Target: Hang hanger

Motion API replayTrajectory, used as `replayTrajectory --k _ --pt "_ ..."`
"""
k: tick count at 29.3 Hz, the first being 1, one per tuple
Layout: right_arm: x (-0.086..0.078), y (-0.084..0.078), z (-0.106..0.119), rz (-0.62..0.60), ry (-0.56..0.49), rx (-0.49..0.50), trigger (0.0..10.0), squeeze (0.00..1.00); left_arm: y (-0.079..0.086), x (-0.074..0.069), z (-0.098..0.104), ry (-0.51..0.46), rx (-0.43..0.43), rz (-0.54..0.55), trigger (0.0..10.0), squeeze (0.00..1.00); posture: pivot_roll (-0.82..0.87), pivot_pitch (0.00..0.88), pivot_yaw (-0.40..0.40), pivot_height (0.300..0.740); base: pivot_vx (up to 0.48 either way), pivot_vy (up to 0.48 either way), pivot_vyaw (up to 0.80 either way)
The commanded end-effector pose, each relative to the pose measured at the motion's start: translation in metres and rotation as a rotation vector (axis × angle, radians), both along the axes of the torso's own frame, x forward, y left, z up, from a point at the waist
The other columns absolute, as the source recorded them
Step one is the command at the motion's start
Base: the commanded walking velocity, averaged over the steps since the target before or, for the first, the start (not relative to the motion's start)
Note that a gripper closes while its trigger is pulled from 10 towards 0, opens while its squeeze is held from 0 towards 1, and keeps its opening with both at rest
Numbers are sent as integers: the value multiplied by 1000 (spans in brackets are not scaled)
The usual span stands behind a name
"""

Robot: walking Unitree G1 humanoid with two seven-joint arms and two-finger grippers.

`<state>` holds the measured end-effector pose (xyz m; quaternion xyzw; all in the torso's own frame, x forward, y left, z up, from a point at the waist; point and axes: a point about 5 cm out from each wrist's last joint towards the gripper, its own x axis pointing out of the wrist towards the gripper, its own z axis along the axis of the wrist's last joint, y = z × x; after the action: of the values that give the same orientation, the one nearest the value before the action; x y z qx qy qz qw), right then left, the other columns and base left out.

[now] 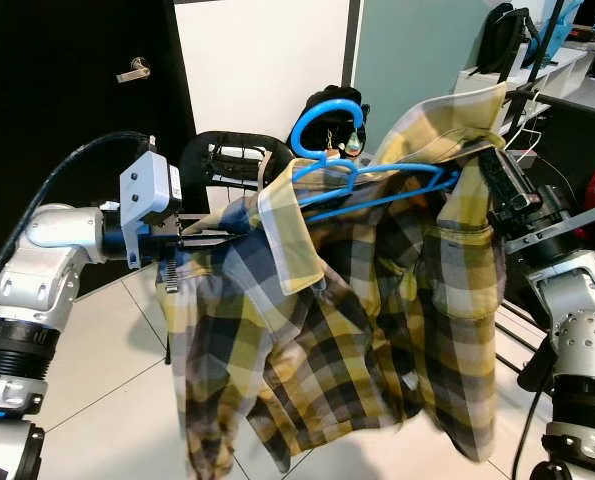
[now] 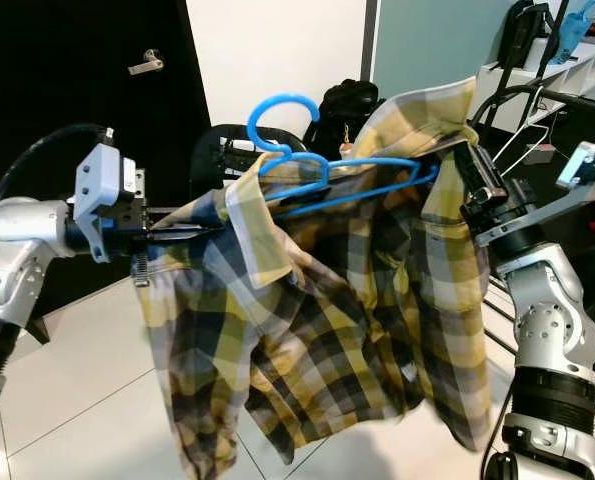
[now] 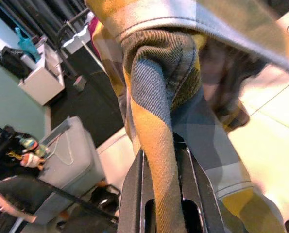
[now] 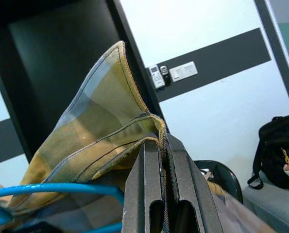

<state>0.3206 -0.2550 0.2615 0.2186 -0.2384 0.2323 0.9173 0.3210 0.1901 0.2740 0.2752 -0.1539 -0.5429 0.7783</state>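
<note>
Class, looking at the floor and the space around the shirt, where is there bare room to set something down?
Bare tile floor lies below the left claw. Between both claws it is crowded: shirt, hanger, right claw.

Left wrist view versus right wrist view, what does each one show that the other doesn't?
Left wrist view: the left pincer clamped on a bunched fold of the plaid shirt, with tiled floor beyond. Right wrist view: the right pincer nipping a shirt edge, the blue hanger and wall switches. Both: shirt fabric pinched between black fingers.
</note>
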Motion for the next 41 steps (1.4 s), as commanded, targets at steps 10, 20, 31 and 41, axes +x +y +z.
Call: replayTrajectory --k 10,20,31,41 --pt "-1 21 15 58 -59 -29 0 0 5 6 -7 -18 91 113 10000 0 -87 0 4 740 0 0 0" --pt "-18 73 6 262 -66 -116 0 0 -5 27 -15 -16 18 342 10000 0 -101 0 14 740 0 0 0" --pt "-30 126 -67 366 183 -391 0 0 1 28 -9 -1 -248 445 10000 0 -101 0 17 740 0 0 0" --pt "-26 122 -107 284 370 -491 10000 1000 17 23 -5 -3 -275 479 10000 0 -88 0 10 740 0 0 0"
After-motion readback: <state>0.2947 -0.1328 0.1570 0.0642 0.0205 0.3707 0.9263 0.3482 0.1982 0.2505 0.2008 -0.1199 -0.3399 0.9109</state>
